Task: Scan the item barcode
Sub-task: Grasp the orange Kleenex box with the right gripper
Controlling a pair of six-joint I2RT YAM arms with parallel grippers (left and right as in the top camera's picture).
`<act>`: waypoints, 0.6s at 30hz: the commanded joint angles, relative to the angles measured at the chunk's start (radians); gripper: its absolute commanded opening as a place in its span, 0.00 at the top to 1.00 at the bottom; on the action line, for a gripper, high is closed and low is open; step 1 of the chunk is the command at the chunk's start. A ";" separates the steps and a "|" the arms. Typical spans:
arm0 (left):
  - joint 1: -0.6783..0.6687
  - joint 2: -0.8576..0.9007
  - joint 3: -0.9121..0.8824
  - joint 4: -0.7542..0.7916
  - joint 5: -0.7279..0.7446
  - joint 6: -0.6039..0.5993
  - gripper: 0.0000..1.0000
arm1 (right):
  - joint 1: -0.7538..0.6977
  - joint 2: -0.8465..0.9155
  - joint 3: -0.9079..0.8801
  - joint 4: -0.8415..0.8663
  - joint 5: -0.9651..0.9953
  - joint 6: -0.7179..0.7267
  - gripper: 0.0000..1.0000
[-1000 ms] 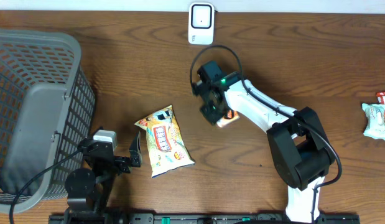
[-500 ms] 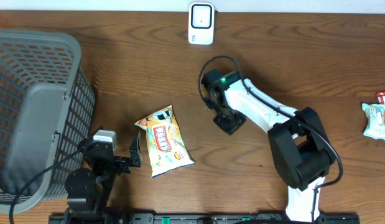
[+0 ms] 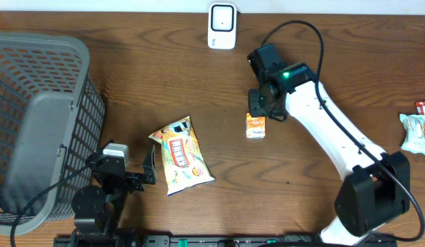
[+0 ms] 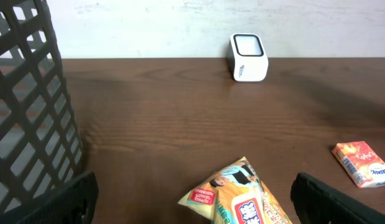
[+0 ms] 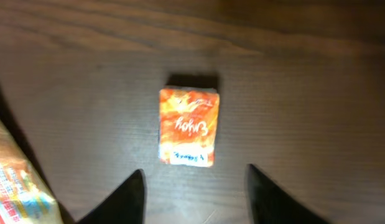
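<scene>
Gripping the box (image 5: 189, 127) cleanly is, as I judge it, the step in hand. My right pincer (image 5: 195, 177) hangs over it with the fingers spread, pinching nothing and clear of the carton. The box lies flat on the table (image 3: 130, 89), near the middle, with the scanner (image 3: 222, 26) well apart at the far edge and the bag (image 3: 181, 156) off to its left. My fingers line up with the two long sides, so I should lower straight down, close on those narrow sides and keep the pads off the broad faces, since a covered code will not read. I should squeeze lightly, as the carton looks thin and could dent. Once it is lifted, I should turn the coded face square to the scanner window and hold it steady. The box is a small orange carton with flame-like print and white lettering. A white strip with blue writing runs along the short end nearest my fingers. I cannot make out a barcode on the upper face, so it may sit on a side or underneath. My left pincer (image 4: 192, 199) rests fully spread and empty beside the bag.
</scene>
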 commanded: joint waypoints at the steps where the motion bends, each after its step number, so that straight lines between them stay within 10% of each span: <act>1: 0.003 -0.002 -0.002 0.001 -0.006 0.014 0.01 | -0.019 0.042 -0.069 0.049 -0.079 0.071 0.62; 18: 0.003 -0.002 -0.002 0.001 -0.006 0.014 0.01 | -0.036 0.048 -0.319 0.377 -0.058 0.108 0.59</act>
